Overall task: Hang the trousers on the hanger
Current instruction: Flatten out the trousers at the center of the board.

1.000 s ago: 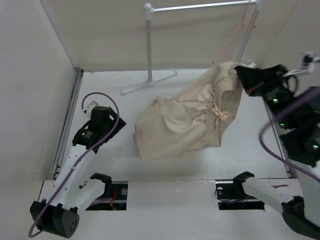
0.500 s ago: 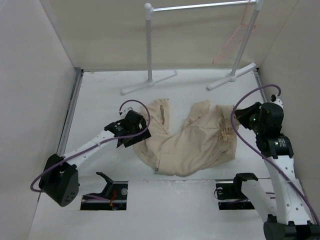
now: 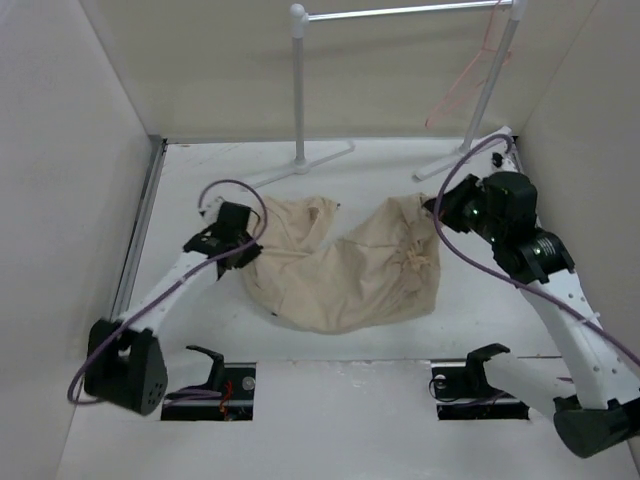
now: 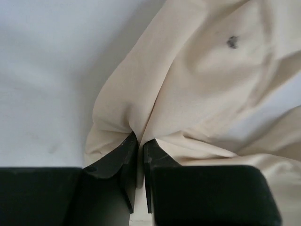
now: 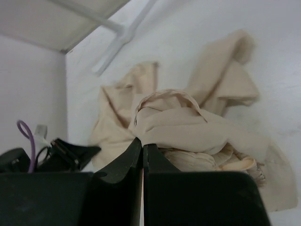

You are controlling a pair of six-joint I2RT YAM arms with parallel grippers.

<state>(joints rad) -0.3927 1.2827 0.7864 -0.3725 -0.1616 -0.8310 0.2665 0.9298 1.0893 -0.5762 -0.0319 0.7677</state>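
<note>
One pair of trousers (image 3: 340,275) lies crumpled on the white table (image 3: 350,170), strung between the two pincers in a sagging U. The cloth is soft, matte beige, thrown into deep folds and creases.

The left pincer (image 3: 245,252) is clenched on the left end of the cloth. In the left wrist view its two black wedge-shaped fingers (image 4: 120,157) stand almost together, and a thin ridge of the trousers (image 4: 202,70) is squeezed in the slit at the left pincer (image 4: 140,141) tips. The rest of the cloth fans out ahead of it and to its right, with one small dark spot (image 4: 231,42) on it.

The right pincer (image 3: 432,205) is also clamped on cloth. In its wrist view the right pincer (image 5: 142,141) grips a rolled hem of the trousers (image 5: 188,122), which bunch just beyond the fingertips and trail away in front. A small knotted tie (image 3: 415,258) sits on the cloth near this pincer.

Well beyond the right pincer, one thin pink wire hanger (image 3: 460,80) hangs at the right end of a white tubular rack (image 3: 298,90) that has two posts and one metal rail. One glossy purple cable (image 3: 235,185) loops over each arm, two in all.
</note>
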